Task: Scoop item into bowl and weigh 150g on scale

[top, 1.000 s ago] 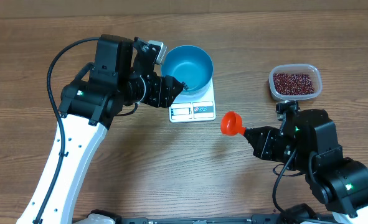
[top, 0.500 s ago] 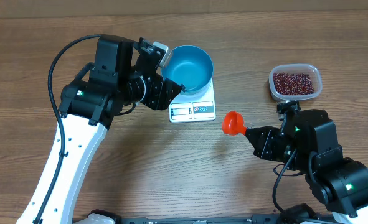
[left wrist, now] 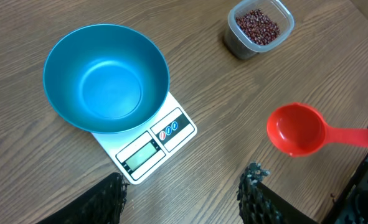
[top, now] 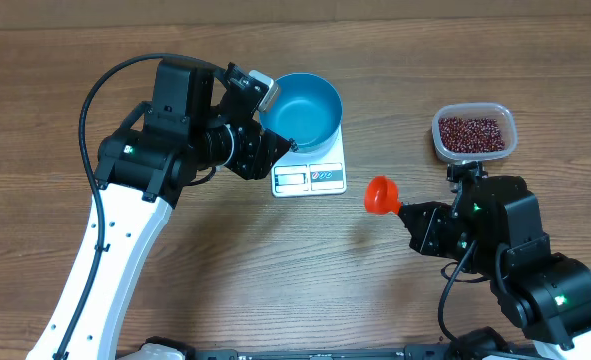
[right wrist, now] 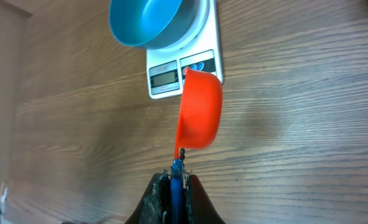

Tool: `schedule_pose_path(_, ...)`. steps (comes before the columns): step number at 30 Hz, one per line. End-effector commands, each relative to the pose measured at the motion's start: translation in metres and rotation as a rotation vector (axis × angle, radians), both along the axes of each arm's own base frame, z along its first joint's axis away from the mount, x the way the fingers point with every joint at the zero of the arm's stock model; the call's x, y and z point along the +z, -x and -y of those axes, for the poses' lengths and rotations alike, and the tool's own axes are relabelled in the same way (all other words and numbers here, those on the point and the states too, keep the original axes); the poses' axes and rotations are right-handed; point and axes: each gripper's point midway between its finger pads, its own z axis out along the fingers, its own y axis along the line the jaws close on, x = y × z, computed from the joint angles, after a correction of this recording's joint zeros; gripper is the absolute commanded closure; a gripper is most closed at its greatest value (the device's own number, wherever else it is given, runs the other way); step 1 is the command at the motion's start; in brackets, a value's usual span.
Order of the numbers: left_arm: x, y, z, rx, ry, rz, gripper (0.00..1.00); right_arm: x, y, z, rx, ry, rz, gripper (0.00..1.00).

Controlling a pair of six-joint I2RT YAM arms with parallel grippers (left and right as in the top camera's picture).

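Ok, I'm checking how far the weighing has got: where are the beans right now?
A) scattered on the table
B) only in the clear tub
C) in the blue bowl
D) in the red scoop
B: the beans sit in the clear tub, while the blue bowl on the scale and the red scoop both show bare insides.

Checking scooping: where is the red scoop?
Overhead, the red scoop is in the right gripper, right of the scale and lower-left of the bean tub.
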Motion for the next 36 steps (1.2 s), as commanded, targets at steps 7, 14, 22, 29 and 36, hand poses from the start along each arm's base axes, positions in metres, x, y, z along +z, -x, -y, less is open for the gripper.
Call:
schedule_pose_path(7, -0.006, -0.010, 0.002, -0.017, -0.019, 0.003, 0.42, 0.014, -0.014, 0.004, -0.027, 0.017, 0.069, 0.96)
schedule_pose_path(14, -0.018, -0.015, 0.004, -0.038, -0.039, -0.010, 0.41, 0.021, -0.021, 0.002, -0.027, 0.003, 0.108, 0.96)
schedule_pose_path(22, -0.023, -0.015, 0.004, -0.068, -0.063, -0.010, 0.41, 0.013, -0.023, 0.002, -0.030, 0.019, 0.076, 0.96)
schedule_pose_path(29, -0.033, -0.006, 0.013, -0.098, -0.074, -0.050, 0.61, 0.001, -0.029, 0.000, -0.030, 0.036, 0.032, 0.96)
schedule_pose_path(36, -0.055, 0.000, 0.037, -0.117, -0.103, -0.124, 0.95, -0.003, -0.030, 0.005, -0.065, 0.038, 0.010, 0.96)
